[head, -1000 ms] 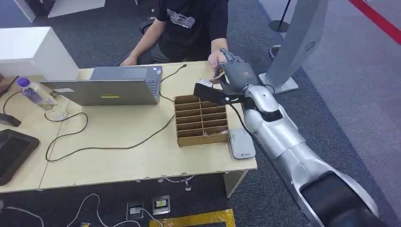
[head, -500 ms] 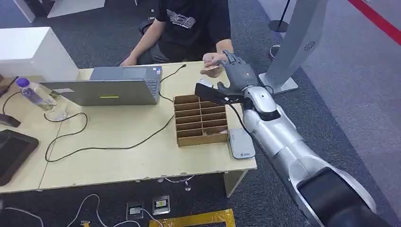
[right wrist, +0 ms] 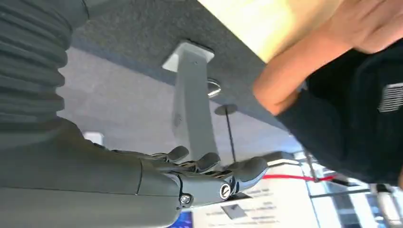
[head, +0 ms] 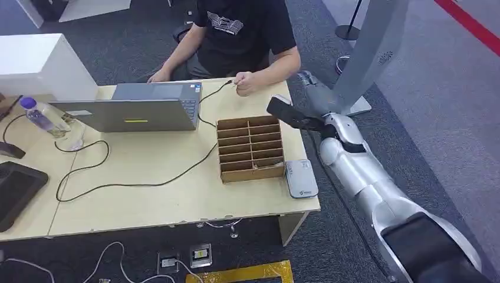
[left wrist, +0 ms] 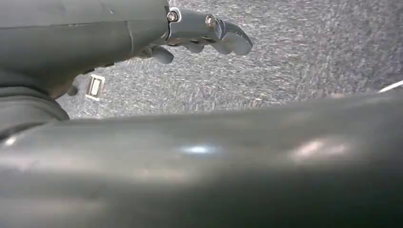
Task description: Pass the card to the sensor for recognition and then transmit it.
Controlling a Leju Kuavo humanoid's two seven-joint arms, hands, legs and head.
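Head view: right hand (head: pixel 311 88) empty, fingers loosely spread, beside the desk edge. The card appears to sit in the person's fist (head: pixel 244 82), unconfirmed. Judged thin, stiff, slippery; best pinched at an edge.

Pale wood table (head: pixel 147 194), brown cardboard organizer (head: pixel 250 148), grey laptop (head: pixel 138 106), black shirt (head: pixel 242 29), speckled grey carpet (left wrist: pixel 304 57)
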